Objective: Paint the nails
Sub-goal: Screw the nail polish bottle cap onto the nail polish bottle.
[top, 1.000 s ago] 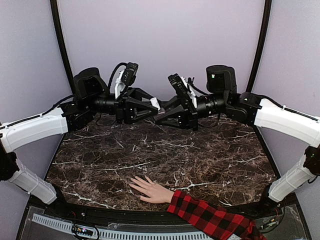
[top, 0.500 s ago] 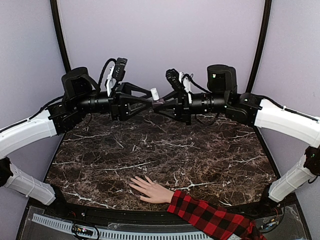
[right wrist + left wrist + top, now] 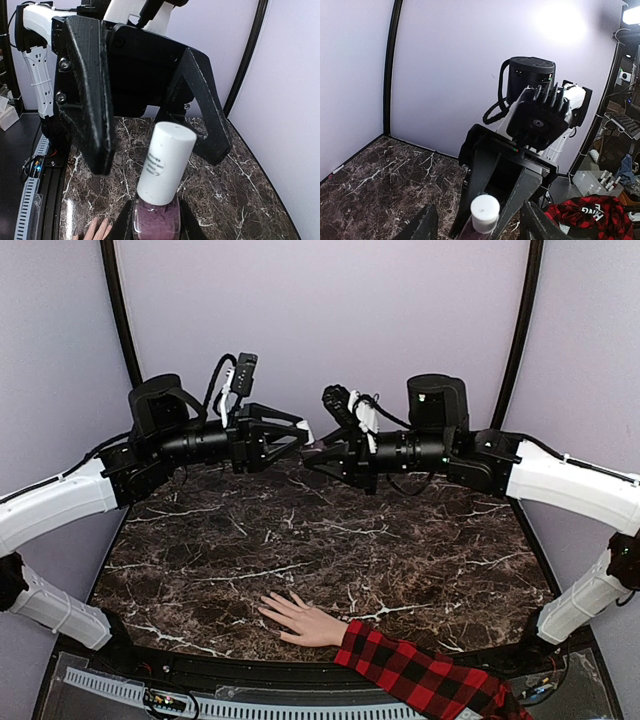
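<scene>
Left gripper (image 3: pixel 304 429) is closing, jaws straddling the white cap (image 3: pixel 165 162) without gripping, right gripper (image 3: pixel 310 454) pinching the polish bottle (image 3: pixel 156 220): cap's on, so the nails (image 3: pixel 266 606) down at the near table (image 3: pixel 420 540) edge wait unpainted

light: I see soft, even light from overhead | glare: hot white patch on the wall (image 3: pixel 560 22), left wrist view | surface (image 3: pixel 330 550): faint sheen, weak shadows | edges: frame posts (image 3: pixel 122 330) bow | focus: left fingers (image 3: pixel 87 90) dark, slightly soft
</scene>
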Available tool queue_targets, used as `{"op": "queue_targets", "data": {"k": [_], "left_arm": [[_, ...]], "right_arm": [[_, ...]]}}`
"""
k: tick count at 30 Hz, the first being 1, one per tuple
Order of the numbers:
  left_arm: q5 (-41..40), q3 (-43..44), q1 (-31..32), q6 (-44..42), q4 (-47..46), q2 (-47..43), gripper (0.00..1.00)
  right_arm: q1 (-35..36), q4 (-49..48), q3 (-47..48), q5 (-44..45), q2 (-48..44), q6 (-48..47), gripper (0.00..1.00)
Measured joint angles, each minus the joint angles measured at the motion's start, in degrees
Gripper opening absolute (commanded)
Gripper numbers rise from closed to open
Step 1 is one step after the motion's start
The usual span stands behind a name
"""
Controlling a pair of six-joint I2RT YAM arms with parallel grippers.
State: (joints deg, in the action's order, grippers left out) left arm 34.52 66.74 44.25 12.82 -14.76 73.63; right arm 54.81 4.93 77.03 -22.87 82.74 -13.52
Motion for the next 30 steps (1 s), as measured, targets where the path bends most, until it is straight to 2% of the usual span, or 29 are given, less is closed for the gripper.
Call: {"op": "queue_targets", "data": {"k": [6,13,19,22,30], "left_arm": [[0.3,0.5,0.0,1.1,0.0,1.2,0.52],[1.1,0.8,0.0,1.6,-0.1,1.5,0.37],[2.2,0.8,0.0,1.7,-0.2,2.2,0.34],[2.6,0.8,0.0,2.1,-0.1,2.6,0.24],[3.2,0.8,-0.1,1.7,-0.5,2.6,0.07]], "right_arm": [[0.3,1.3,0.0,0.7,0.4,-0.9,0.0],[0.3,1.7,0.0,1.5,1.0,-1.0,0.0],[0.3,1.6,0.0,1.9,1.0,-1.0,0.0],[0.3,1.6,0.0,1.9,1.0,-1.0,0.0],[0.2,1.5,0.0,1.0,1.0,-0.5,0.0]]}}
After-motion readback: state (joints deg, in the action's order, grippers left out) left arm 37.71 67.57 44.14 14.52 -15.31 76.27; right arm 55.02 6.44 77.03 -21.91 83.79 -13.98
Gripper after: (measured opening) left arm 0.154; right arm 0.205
